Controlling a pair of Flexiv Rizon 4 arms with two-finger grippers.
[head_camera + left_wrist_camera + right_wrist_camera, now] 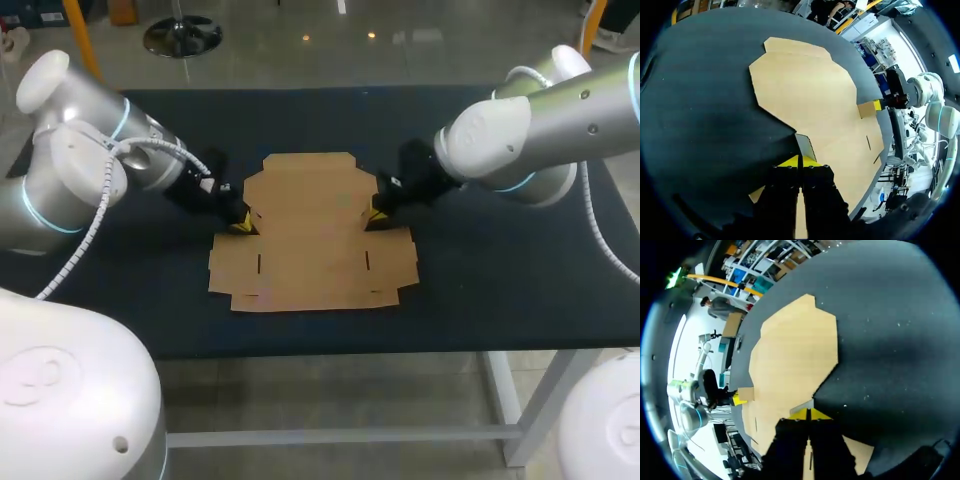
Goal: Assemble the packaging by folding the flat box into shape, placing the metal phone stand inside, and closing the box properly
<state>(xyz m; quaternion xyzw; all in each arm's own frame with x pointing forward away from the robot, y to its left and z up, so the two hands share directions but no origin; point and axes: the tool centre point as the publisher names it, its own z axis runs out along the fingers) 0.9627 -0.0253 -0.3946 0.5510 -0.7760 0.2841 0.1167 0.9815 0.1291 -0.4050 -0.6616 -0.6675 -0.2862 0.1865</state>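
The flat brown cardboard box (310,235) lies unfolded in the middle of the black table (500,270). My left gripper (240,226) is at the box's left edge, shut on a small side flap (805,144) that stands up between its yellow tips (800,161). My right gripper (377,215) is at the opposite edge, shut on the matching side flap (802,406), which rises just ahead of its tips (808,413). The left wrist view shows that right flap (867,108) lifted off the table. No metal phone stand is in any view.
Bare black tabletop surrounds the box on all sides, with wide room at the back (330,115) and at the right (520,240). The table's front edge (330,345) runs close below the box.
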